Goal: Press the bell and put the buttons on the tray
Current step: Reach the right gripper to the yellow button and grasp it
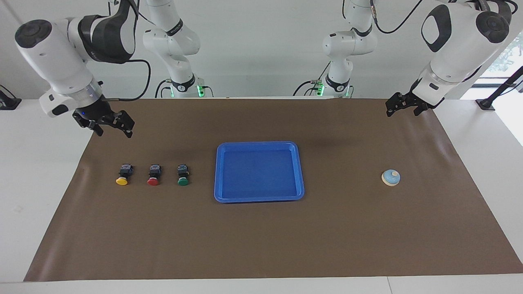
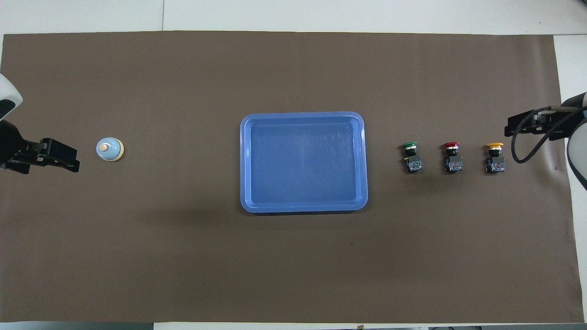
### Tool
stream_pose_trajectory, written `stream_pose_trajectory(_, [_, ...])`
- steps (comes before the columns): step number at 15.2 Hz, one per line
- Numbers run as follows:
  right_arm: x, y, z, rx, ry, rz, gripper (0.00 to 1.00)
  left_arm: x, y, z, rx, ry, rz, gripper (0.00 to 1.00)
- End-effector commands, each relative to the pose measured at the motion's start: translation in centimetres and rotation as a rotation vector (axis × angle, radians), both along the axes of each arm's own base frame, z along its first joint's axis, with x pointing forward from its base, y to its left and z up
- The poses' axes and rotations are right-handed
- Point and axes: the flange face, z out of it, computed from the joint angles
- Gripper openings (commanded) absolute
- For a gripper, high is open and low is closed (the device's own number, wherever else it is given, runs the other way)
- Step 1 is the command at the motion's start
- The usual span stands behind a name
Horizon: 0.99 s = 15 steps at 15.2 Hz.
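From my seat: white table (image 1: 49, 171) under a brown mat (image 1: 261, 237), plain white wall (image 1: 261, 49) upper frame. Left hand (image 1: 402, 107) and right hand (image 1: 110, 127) both spread apart, holding nothing.

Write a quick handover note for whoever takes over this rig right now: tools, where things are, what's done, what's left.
Left tool: open, empty, in the air at the left arm's end of the brown mat.
Right tool: open, empty, in the air at the right arm's end.
Bell: on the mat at the left arm's end, untouched.
Yellow button, red button, green button: in a row on the mat between the right arm's end and the tray, green closest to it.
Tray: mid-mat, nothing in it.
Done: nothing visible.
Left: press the bell, move all three buttons onto the tray.
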Motion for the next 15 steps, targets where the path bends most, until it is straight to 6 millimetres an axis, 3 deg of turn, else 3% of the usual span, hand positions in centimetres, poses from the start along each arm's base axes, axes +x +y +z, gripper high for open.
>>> stream_pose_trajectory(1, [-0.5, -2.0, -5.1, -0.015, -0.033, 0.043, 1.0, -0.4, 0.0, 0.5, 0.009, -0.006, 0.007, 1.0])
stream_pose_trajectory(3, [-0.1, -2.3, -7.6, -0.017, -0.037, 0.039, 1.0, -0.4, 0.0, 0.6, 0.007, -0.009, 0.006, 1.0])
stream_pose_trajectory(8, [-2.3, -4.6, -13.5, -0.012, -0.008, 0.04, 1.0, 0.8, -0.1, 0.8, 0.004, -0.089, 0.009, 1.0])
stream_pose_trajectory(11, [-3.6, -5.3, -15.7, -0.001, 0.033, 0.025, 1.0, 0.7, 0.0, 0.9, 0.005, -0.09, 0.005, 1.0])
stream_pose_trajectory(15, [-4.7, -5.8, -16.5, 0.003, 0.047, 0.014, 1.0, 0.5, 0.5, 0.9, 0.006, -0.086, 0.014, 1.0])
